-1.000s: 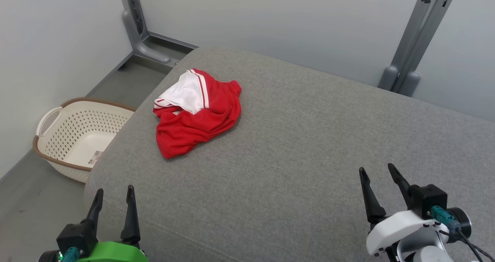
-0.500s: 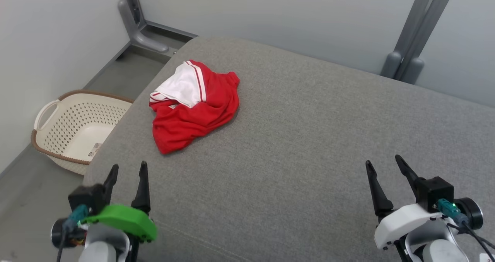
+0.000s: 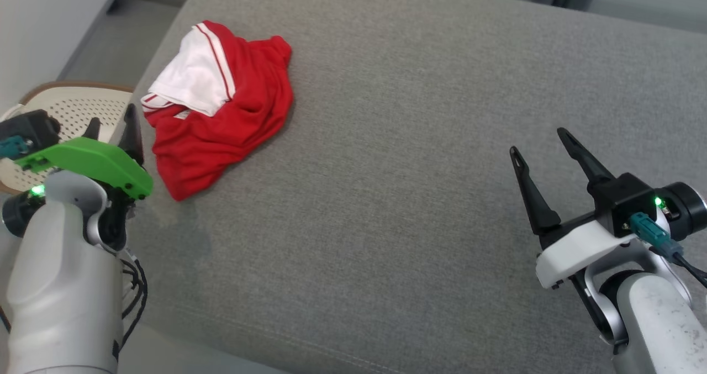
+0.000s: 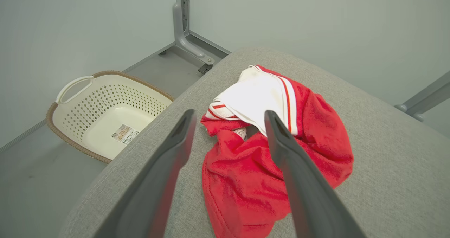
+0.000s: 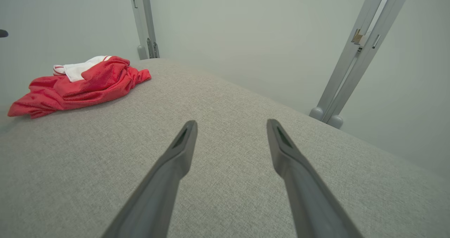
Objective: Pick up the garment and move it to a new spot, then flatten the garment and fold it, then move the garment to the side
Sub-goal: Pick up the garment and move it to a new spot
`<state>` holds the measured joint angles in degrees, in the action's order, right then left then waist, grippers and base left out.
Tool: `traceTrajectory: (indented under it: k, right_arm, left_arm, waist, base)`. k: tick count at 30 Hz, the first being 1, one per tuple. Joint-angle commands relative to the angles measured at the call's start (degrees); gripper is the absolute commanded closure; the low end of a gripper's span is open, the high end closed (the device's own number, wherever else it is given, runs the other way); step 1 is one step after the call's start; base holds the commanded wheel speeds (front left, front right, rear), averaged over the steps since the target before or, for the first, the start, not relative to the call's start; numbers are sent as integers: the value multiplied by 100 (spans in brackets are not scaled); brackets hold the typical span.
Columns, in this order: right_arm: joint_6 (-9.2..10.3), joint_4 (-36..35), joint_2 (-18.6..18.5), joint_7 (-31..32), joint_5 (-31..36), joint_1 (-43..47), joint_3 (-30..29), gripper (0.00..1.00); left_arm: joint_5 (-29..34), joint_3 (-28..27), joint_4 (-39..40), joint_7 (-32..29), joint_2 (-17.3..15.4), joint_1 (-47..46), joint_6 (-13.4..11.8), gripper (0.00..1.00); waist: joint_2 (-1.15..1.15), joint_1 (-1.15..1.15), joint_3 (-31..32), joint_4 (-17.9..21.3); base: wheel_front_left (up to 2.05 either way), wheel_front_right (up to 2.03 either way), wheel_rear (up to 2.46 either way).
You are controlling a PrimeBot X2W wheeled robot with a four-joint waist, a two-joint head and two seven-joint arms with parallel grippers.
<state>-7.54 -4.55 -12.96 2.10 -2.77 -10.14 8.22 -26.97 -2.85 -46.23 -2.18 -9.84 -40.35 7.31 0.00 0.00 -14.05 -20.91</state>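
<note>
Left wrist view: my left claw (image 4: 229, 114), spread wide, faces the crumpled garment (image 4: 246, 181), so pickup's on, next I reach in and pinch.

L gripper (image 3: 110, 121) at lower left, green wrist cover, fingers spread wide, pointing up. R gripper (image 3: 538, 142) at lower right, white wrist, fingers wide apart, tilted up-left.

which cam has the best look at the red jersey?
Left wrist view: the jersey sits close and large beyond the left tool, white sleeve and striped trim clear, though a finger covers part. Head view shows the whole heap from above, smaller. Right wrist view shows it far off, nearly edge-on.
</note>
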Motion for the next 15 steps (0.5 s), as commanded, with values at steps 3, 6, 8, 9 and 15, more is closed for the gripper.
traceTrajectory:
  k: [3, 6, 8, 9, 15]
  right_arm:
    - [10, -321, -128, 114, 48, -168, 27, 0]
    - [10, -538, -163, 168, 70, -186, -26, 0]
    - [10, -643, -177, 195, 80, -172, -64, 0]
    - [10, -682, -177, 200, 84, -163, -75, 0]
    - [10, -622, -57, 107, 95, -75, -144, 0]
  left_arm:
    - [-221, -191, -423, -124, -177, -455, 10, 0]
    - [-422, -360, -771, -249, -215, -722, -20, 0]
    - [-510, -430, -1016, -345, -279, -818, -126, 0]
    - [-525, -446, -1146, -407, -311, -873, -178, 0]
    - [-657, -509, -1656, -794, -260, -1006, -416, 91]
  waist:
    - [0, 0, -1145, 976]
    - [0, 0, -1369, 1111]
    - [0, 0, -1476, 1174]
    - [0, 0, -1515, 1200]
    - [0, 0, -1411, 1256]
  base:
    - [0, 0, 0]
    - [0, 0, 0]
    - [0, 0, 0]
    - [0, 0, 0]
    - [0, 0, 0]
